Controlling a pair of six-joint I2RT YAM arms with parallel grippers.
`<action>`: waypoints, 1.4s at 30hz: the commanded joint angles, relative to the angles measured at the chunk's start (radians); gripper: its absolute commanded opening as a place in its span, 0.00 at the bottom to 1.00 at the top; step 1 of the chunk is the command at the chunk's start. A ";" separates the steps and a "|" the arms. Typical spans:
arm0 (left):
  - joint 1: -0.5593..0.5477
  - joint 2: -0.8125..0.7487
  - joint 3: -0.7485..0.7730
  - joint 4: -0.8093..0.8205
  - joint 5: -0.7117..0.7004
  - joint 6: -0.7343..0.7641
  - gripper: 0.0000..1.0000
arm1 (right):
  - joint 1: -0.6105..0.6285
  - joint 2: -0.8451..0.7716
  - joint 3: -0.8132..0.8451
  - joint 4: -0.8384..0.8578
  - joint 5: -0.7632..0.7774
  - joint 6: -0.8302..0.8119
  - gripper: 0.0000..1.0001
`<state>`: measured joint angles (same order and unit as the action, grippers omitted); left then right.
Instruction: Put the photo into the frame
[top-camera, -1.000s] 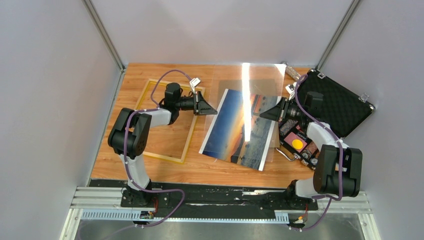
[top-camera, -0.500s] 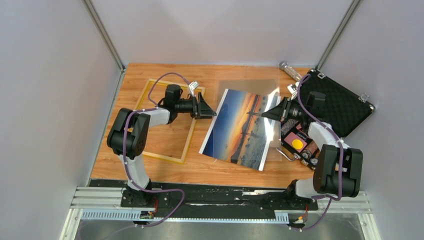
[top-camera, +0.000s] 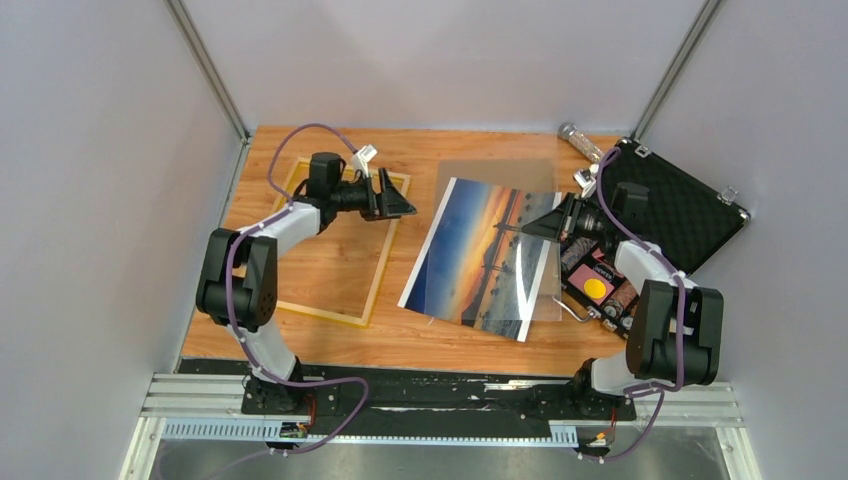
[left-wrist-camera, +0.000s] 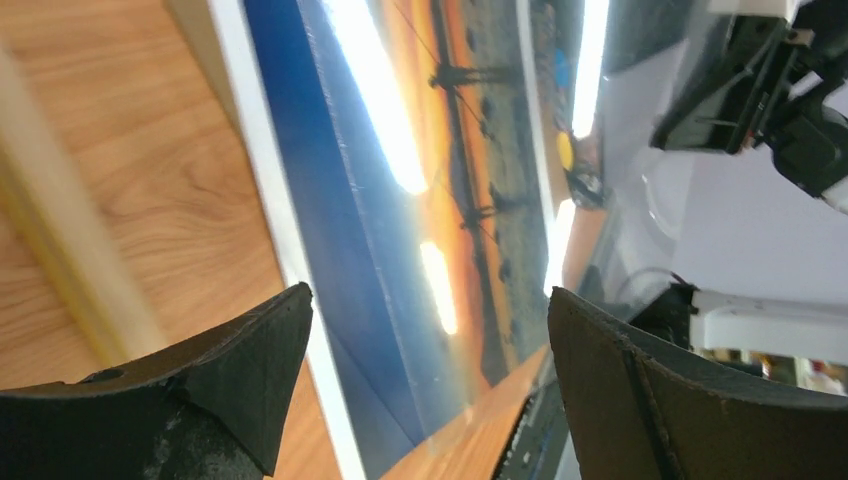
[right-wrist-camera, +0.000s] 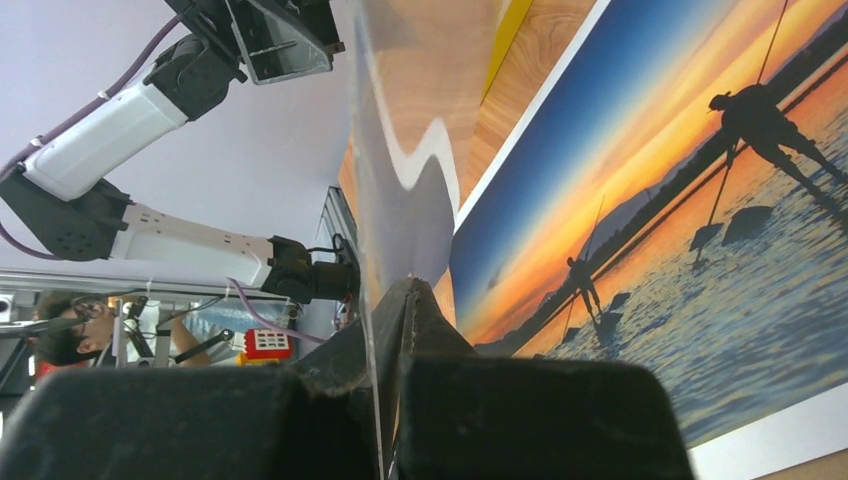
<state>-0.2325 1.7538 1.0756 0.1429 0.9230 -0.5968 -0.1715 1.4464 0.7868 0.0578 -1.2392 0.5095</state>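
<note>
The photo (top-camera: 480, 258), an orange sunset over blue water, lies flat mid-table; it also fills the left wrist view (left-wrist-camera: 400, 200) and the right wrist view (right-wrist-camera: 650, 220). A clear sheet (top-camera: 495, 175) is held up over it. My right gripper (top-camera: 530, 228) is shut on that sheet's right edge, and the sheet (right-wrist-camera: 400, 130) rises from between the jaws (right-wrist-camera: 400, 290). The yellow frame (top-camera: 383, 265) lies left of the photo, with bare table inside it. My left gripper (top-camera: 398, 195) hovers over the frame's far right corner, open and holding nothing (left-wrist-camera: 428, 292).
An open black foam-lined case (top-camera: 680, 205) sits at the far right. A small box of oddments (top-camera: 595, 285) is just beside the right arm. A clear cylinder (top-camera: 580, 140) lies at the back edge. Grey walls close in on both sides.
My left gripper opened, let go of the clear sheet's left edge and drew back left over the frame. The sheet stayed up over the photo. The right gripper stayed shut.
</note>
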 joint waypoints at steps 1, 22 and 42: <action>0.076 -0.084 0.094 -0.211 -0.117 0.177 0.96 | -0.004 0.004 0.062 0.097 -0.062 0.103 0.00; 0.371 0.061 0.453 -0.965 -0.848 0.836 1.00 | 0.099 -0.023 0.153 0.210 -0.077 0.287 0.00; 0.519 0.184 0.391 -0.801 -0.877 0.981 0.98 | 0.150 -0.020 0.135 0.122 -0.031 0.165 0.00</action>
<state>0.2794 1.9236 1.4685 -0.7078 0.0425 0.3393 -0.0280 1.4551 0.9047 0.1726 -1.2678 0.7097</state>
